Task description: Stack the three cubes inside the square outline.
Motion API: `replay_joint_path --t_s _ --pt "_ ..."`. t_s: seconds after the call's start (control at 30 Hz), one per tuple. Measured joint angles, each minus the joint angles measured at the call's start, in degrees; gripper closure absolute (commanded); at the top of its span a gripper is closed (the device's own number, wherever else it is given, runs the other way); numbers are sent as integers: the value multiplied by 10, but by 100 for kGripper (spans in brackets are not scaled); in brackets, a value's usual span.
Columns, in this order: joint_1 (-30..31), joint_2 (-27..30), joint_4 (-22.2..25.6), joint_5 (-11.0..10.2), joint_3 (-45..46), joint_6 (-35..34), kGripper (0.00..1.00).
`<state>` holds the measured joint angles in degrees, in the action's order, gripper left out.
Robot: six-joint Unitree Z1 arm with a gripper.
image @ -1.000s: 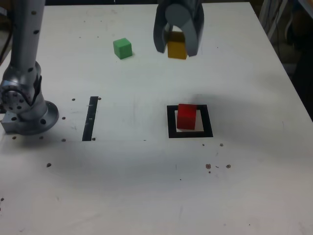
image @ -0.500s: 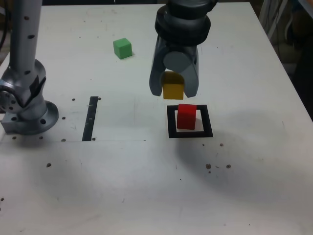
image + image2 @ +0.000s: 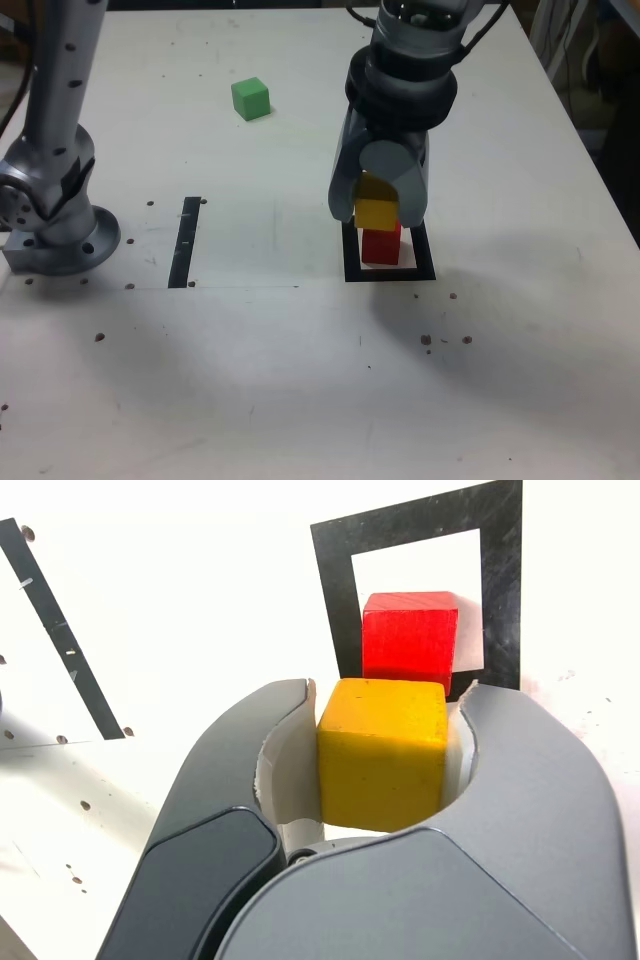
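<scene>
The end effector [image 3: 375, 750] grips the yellow cube [image 3: 383, 755], apparently above the red cube [image 3: 410, 638], which sits inside the square outline [image 3: 501, 590]; the green cube [image 3: 251, 99] lies apart on the desk [image 3: 250, 390]. Placing it well likely means centring yellow over red, matching their edges, lowering gently, and releasing only once it is supported.

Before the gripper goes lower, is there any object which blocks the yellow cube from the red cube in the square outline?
Nothing visible stands between the yellow cube, gripped above, and the red cube. The green cube lies well aside.
</scene>
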<state>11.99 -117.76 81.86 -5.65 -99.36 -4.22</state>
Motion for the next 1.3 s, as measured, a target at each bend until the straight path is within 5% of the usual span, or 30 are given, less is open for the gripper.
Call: replay_joint_path --t_s 0.8,1.3 --pt "-37 -10 -53 10 44 33 82" --pt "-43 -19 -63 14 40 50 34"
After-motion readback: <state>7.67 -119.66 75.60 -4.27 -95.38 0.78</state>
